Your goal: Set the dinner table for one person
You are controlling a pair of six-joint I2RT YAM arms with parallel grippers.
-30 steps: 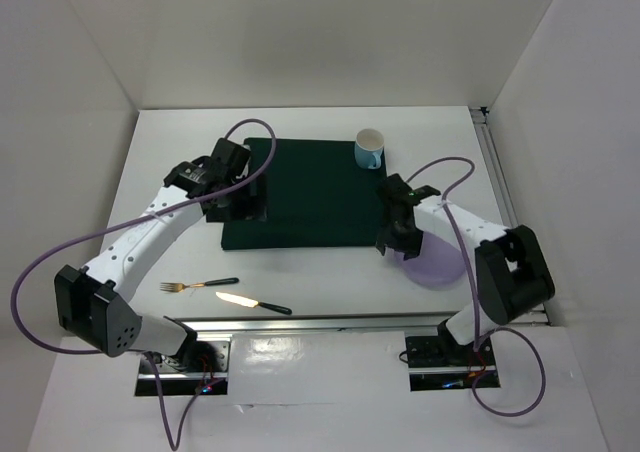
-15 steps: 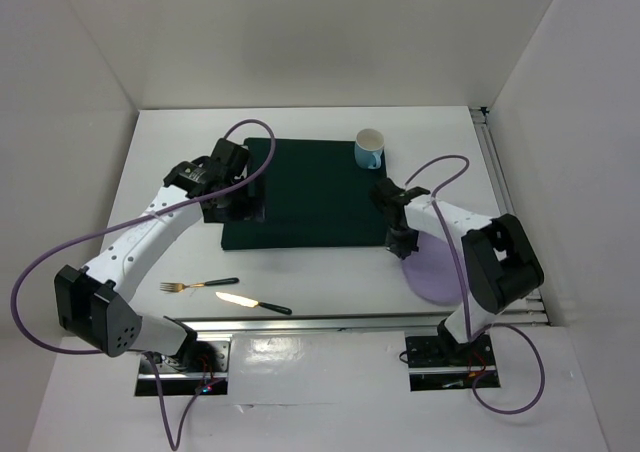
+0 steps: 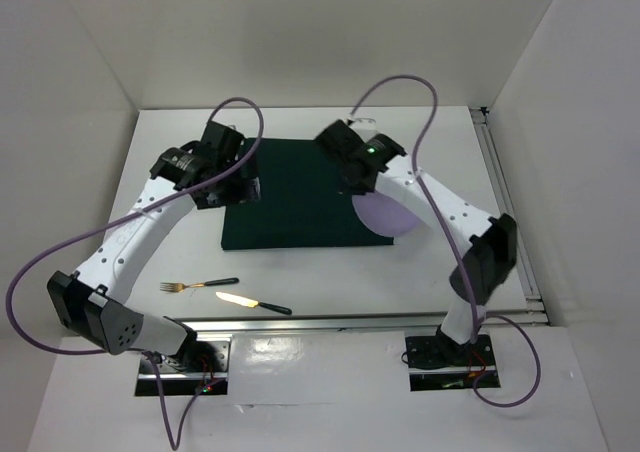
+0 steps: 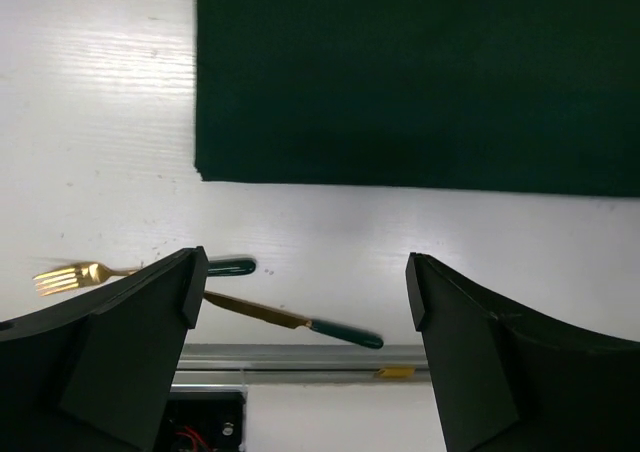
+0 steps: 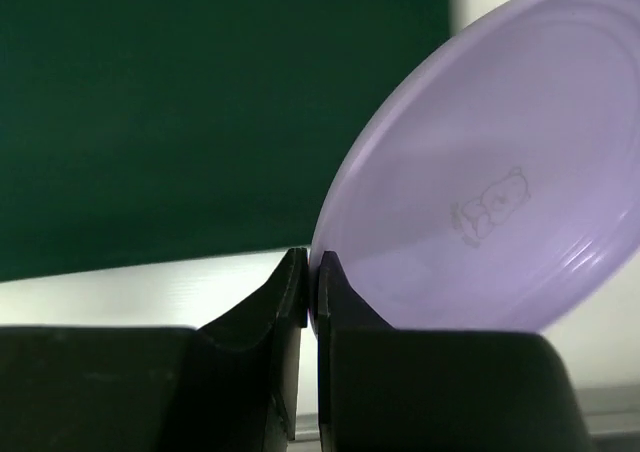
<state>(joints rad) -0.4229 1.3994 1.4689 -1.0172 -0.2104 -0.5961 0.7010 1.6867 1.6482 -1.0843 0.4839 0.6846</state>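
Along the near edge of the dinner table [image 3: 330, 272] runs a metal rail [image 3: 330, 322]. Just beyond it, toward the near left corner, a gold fork [image 3: 185, 286] and a knife [image 3: 253, 302], both with dark green handles, lie close together on the bare white top. Further in, around the middle of the worktop, a dark green mat [image 3: 295, 212] lies flat. The left gripper [image 4: 305, 262] hangs above the mat's left edge with its fingers spread wide and nothing between them; its wrist view looks down on the mat's near edge and the cutlery. The right gripper [image 5: 310, 262] reaches in from the right side, its fingers [image 5: 290, 282] pinching the rim of a lavender plate [image 5: 470, 202], which is tilted and looks lifted off the surface, overlapping the mat's near right corner in the top view. The step in hand appears to be carrying the plate onto the mat. The next move probably calls for bringing the plate further toward the mat's centre, levelling it, lowering it until it sits flat, and only then parting the fingers, since a thin rim held at a tilt could slip or land on edge. After that the fork and knife near the front edge would most likely need placing on either side of it, a job the free left arm is well placed for.
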